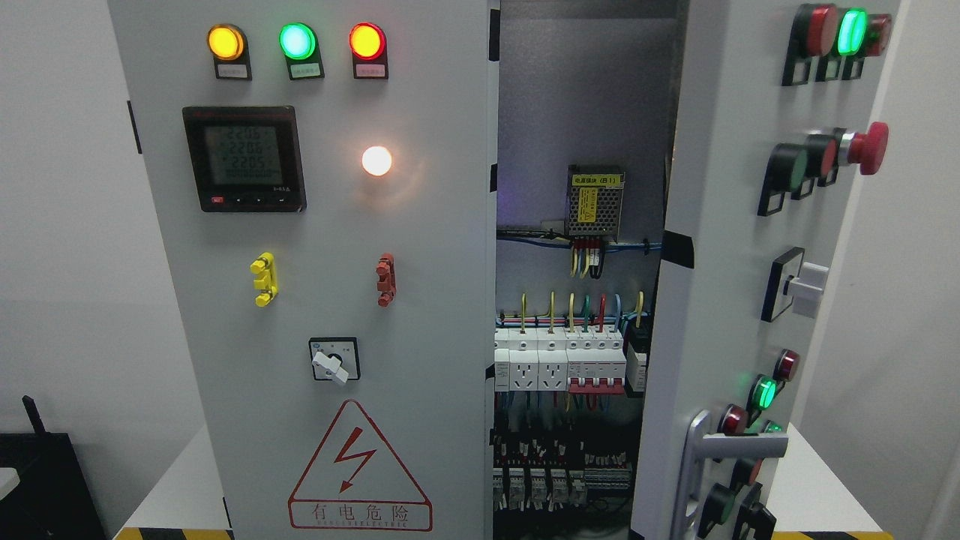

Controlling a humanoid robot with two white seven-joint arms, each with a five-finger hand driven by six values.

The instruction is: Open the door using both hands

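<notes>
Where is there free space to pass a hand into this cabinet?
Free: the gap between the left door edge and the opened right door, above the power supply. Crowded: lower down, with wires and breakers. No hands show.

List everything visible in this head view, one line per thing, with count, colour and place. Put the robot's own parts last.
Left door: one, light grey, closed, left half of the picture.
Right door: one, light grey, swung open, at the right.
Indicator lamps: three, yellow, green and red, top of the left door.
Meter: one, black with a lit screen, upper left door.
Round lamp: one, glowing white, right of the meter.
Rotary switch: one, white on black, lower left door.
Warning triangle: one, red outline, bottom of the left door.
Door handle: one, silver, low on the right door.
Breakers and wiring: many, mixed colours, inside the cabinet.
Robot hands: none in view.
</notes>
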